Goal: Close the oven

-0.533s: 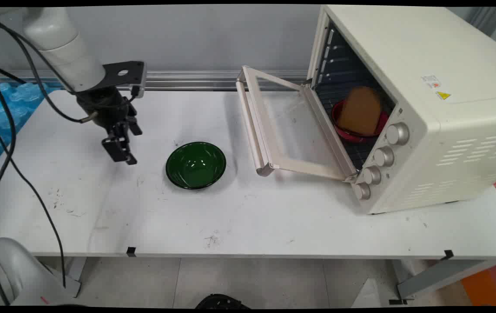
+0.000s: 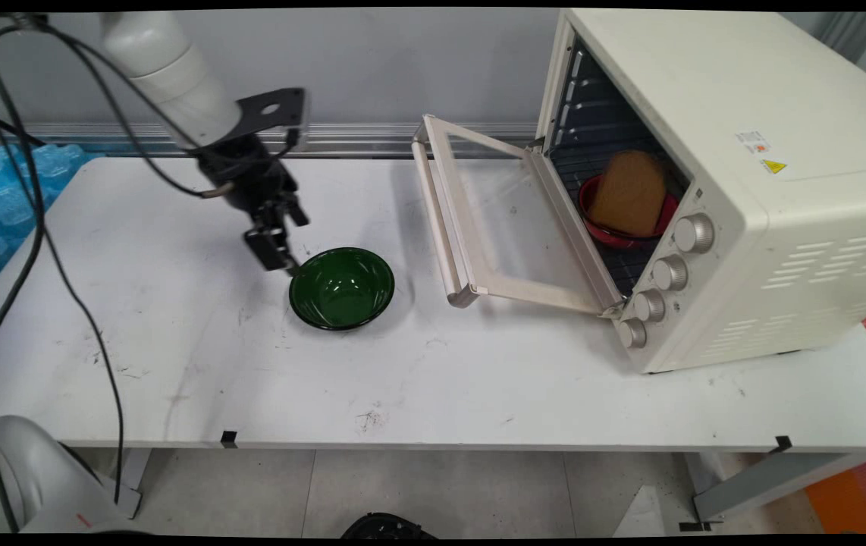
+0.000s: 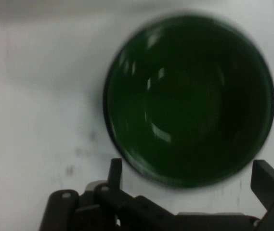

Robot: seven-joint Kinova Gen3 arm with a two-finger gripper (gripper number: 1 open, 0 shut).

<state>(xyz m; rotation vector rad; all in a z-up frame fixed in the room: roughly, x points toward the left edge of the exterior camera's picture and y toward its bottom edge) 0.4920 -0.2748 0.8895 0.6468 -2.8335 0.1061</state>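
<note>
The gripper [image 2: 281, 258] is being held with jaws spread wide and empty, just beside the green bowl [image 2: 341, 288] mid-counter [image 2: 433, 379]; the oven [image 2: 706, 189] is being left open at the counter's right end.

Dark green bowl [image 2: 341, 288], glossy inside; white tabletop [image 2: 175, 356]; cream toaster oven [image 2: 744, 189] holding brown toast [image 2: 628, 193] in a red bowl [image 2: 606, 233]; black claw [image 2: 278, 258].

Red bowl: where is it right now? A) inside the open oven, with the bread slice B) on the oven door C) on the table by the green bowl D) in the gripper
A: the red bowl sits on the rack inside the oven, whose door is down, and the bread slice stands in it.
</note>
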